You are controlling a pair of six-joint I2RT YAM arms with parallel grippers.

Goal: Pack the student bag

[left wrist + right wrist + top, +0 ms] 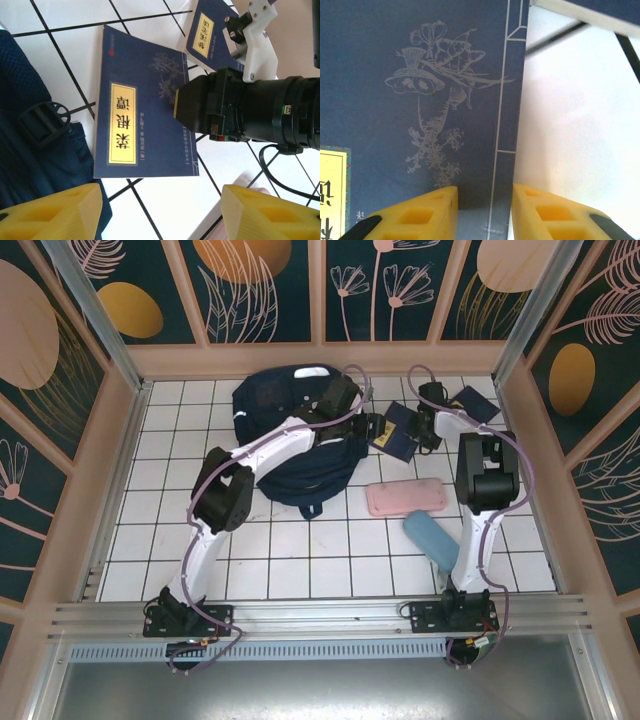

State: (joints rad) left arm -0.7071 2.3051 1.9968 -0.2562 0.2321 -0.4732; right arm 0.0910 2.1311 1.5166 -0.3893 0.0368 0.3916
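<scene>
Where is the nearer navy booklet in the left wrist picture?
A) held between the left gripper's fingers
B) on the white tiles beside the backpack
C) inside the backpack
B: the navy booklet lies on the white tiles next to the backpack; the left gripper is open, empty.

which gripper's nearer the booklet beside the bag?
Right. The right gripper is down at the booklet's edge, its fingers either side of that edge. The left gripper hovers above the booklet, apart from it, by the student bag.

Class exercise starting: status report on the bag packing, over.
Left gripper open above navy booklet. Right gripper at booklet edge, grip unclear. Student bag under left arm.
</scene>
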